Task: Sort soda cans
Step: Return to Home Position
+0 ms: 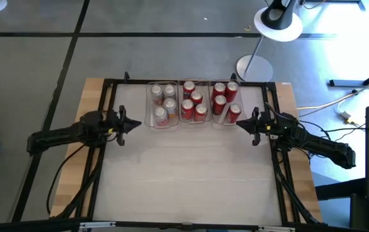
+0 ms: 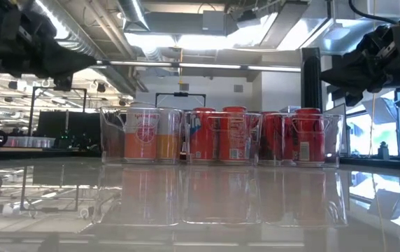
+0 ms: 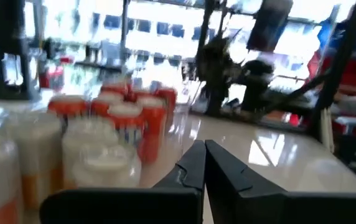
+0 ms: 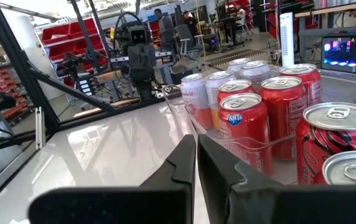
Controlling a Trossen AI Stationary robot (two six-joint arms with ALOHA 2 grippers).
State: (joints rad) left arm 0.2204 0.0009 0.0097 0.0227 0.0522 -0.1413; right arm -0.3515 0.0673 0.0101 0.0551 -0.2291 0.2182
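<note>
1. Logged soda cans (image 1: 195, 98) upright, all packed in three clear bins (image 1: 148, 96) at 12 o'clock on bench (image 1: 191, 180); none seen loose.
2. Found left gripper (image 1: 137, 124) pressed together, empty, just beside leftmost bin; cans at 2 o'clock from it.
3. Found right gripper (image 1: 239, 124) pressed together, empty, just beside rightmost bin; cans at 10 o'clock from it.
4. Judged sorting complete. Retreat toward 6 o'clock looked clear, with the right arm nearer its end bin than the left and some risk of nudging a wall.
</note>
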